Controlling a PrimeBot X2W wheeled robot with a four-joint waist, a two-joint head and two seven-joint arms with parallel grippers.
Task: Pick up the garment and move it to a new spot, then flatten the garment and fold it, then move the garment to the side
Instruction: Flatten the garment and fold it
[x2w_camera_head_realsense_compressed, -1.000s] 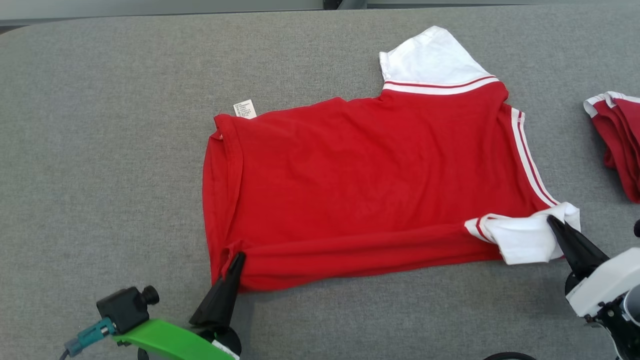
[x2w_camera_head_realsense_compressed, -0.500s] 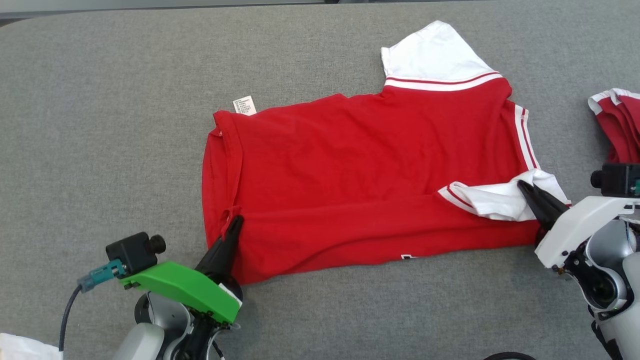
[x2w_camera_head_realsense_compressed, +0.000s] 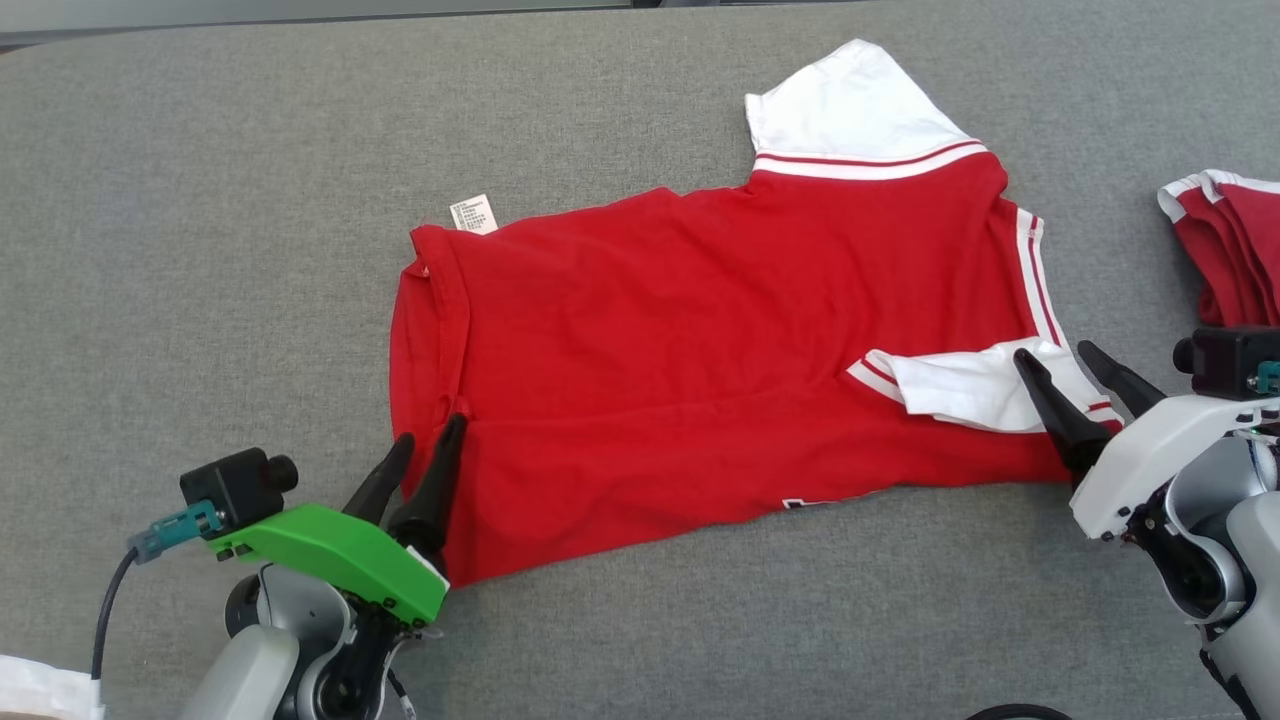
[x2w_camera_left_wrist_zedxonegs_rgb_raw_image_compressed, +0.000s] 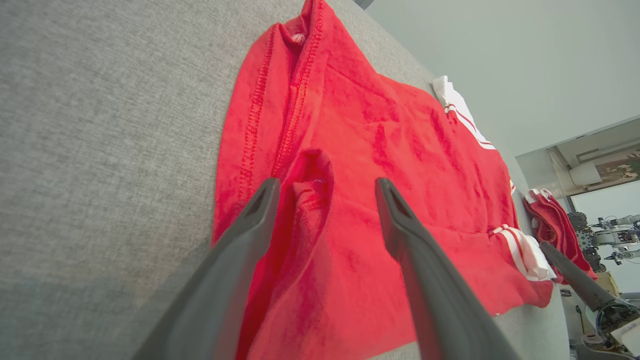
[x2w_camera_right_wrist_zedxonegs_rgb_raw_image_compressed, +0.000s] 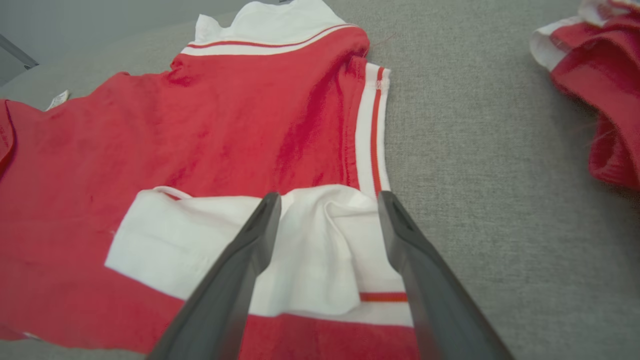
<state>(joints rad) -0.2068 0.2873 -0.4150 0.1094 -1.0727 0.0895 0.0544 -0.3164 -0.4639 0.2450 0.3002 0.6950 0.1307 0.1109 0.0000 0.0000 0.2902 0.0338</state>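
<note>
The garment (x2w_camera_head_realsense_compressed: 700, 330), a red shirt with white sleeves and striped trim, lies spread on the grey table (x2w_camera_head_realsense_compressed: 200, 200), its near edge folded over onto itself. My left gripper (x2w_camera_head_realsense_compressed: 430, 432) stands open at the fold's left corner. In the left wrist view a small raised pucker of red cloth (x2w_camera_left_wrist_zedxonegs_rgb_raw_image_compressed: 307, 185) sits between the spread fingers of the left gripper (x2w_camera_left_wrist_zedxonegs_rgb_raw_image_compressed: 326, 185). My right gripper (x2w_camera_head_realsense_compressed: 1052, 352) is open over the folded-in white sleeve (x2w_camera_head_realsense_compressed: 960, 390). The right wrist view shows the right gripper (x2w_camera_right_wrist_zedxonegs_rgb_raw_image_compressed: 329, 197) just above that sleeve (x2w_camera_right_wrist_zedxonegs_rgb_raw_image_compressed: 210, 240), holding nothing.
A second red and white garment (x2w_camera_head_realsense_compressed: 1235, 250) lies bunched at the table's right edge, close to my right arm, and shows as well in the right wrist view (x2w_camera_right_wrist_zedxonegs_rgb_raw_image_compressed: 595, 75). A white care label (x2w_camera_head_realsense_compressed: 472, 214) sticks out at the shirt's far left corner.
Both grippers have opened and let go of the cloth, the left of the hem corner, the right of the white sleeve. The near edge now lies folded further onto the shirt.
</note>
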